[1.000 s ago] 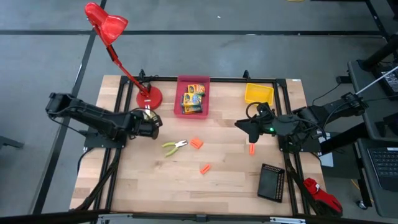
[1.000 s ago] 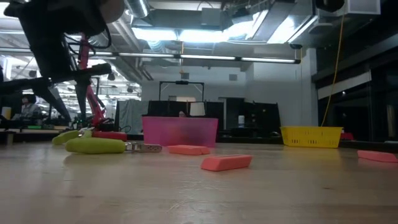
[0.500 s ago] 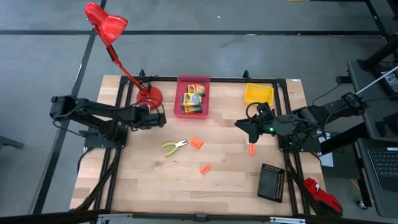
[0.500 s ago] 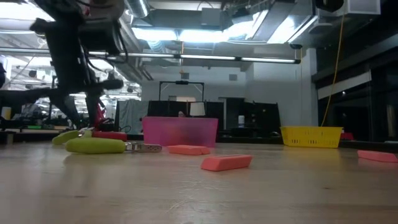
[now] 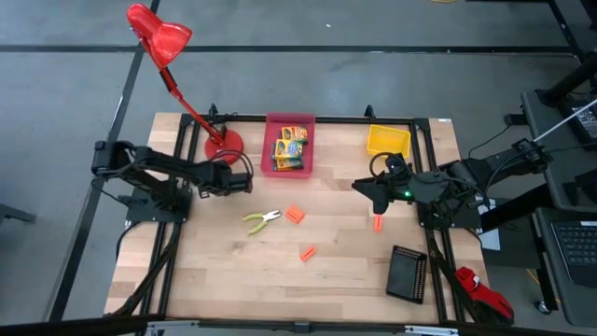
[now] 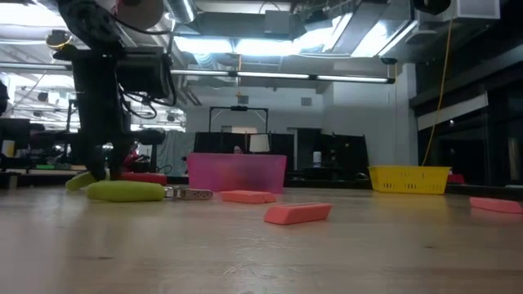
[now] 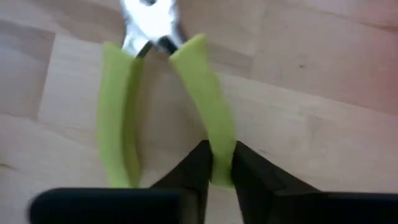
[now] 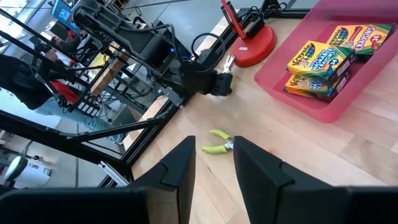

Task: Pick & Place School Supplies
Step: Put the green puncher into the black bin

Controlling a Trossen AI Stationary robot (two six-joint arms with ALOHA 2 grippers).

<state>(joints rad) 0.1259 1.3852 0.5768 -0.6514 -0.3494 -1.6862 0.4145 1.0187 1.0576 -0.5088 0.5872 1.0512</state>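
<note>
The lime-green-handled pliers point(image 5: 262, 219) lie flat on the wood, metal nose toward the right. My left gripper point(image 5: 242, 182) hangs just far-left of them, apart from them. In its wrist view the gripper point(image 7: 222, 155) is narrowly open, and one handle of a second pair of pliers point(image 7: 199, 99) is between the fingers. Three orange stubby pieces point(image 5: 295, 215) point(image 5: 307, 252) point(image 5: 377, 223) lie on the table. Crayon boxes point(image 5: 289, 147) lie in the pink bin point(image 5: 269, 149). My right gripper point(image 5: 359, 187) waits open near the table's right side, above the rightmost orange piece.
The red desk lamp's base point(image 5: 224, 145) stands just beyond my left gripper, its head point(image 5: 159, 33) off the far-left corner. A yellow bin point(image 5: 387, 140) sits far right and a black bin point(image 5: 408, 273) near right. Bare wood lies along the near edge.
My left arm has come down a little to near table level beside the pliers. The pliers, orange pieces and right arm have stayed put.
</note>
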